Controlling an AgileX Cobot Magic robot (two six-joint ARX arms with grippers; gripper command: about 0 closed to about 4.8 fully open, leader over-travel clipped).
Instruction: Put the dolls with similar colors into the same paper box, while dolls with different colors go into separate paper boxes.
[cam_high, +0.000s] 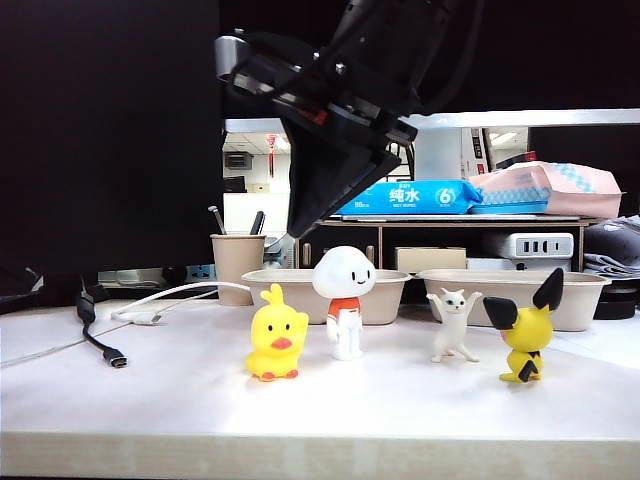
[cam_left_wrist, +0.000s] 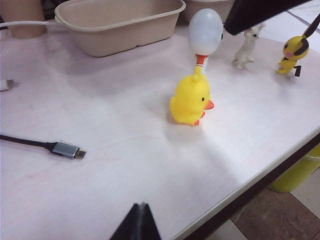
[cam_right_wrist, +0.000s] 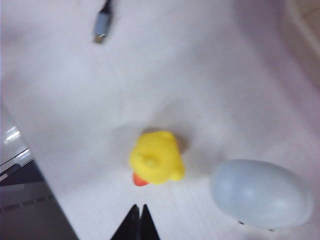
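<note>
The yellow rubber-looking duck doll (cam_high: 275, 346) stands upright on the pale wood-grain table (cam_high: 150, 400), just beside the white round-headed figure with the orange-red top (cam_high: 344, 313), which stands a little behind it. Further right are the tiny white cat with raised arms (cam_high: 455, 325) and the yellow creature with black pointed ears (cam_high: 527, 328), near each other. All four dolls are still outside the two beige pulp-paper trays (cam_high: 390, 290) (cam_high: 580, 295), which sit empty as far as can be seen along the back of the table.

The duck looks light, smooth and probably a little squashy; its rounded body would likely take a pinch best across the sides below the head, since the glossy curves could slip. The round-headed figure looks top-heavy and close enough to be knocked over.

The right gripper (cam_right_wrist: 137, 222) hangs above the duck, pointing down, its black fingers pressed together with nothing between them; it would need to spread before descending. The left gripper (cam_left_wrist: 139, 223) rests low near the table's front edge, well apart from the dolls, its tips also together and empty.

A black cable with a metal plug (cam_high: 113, 356), a white cable (cam_high: 170, 297) and a beige cup with pens (cam_high: 237, 262) lie to the left. Behind are a shelf, blue tissue packs (cam_high: 410, 196) and an office interior.
</note>
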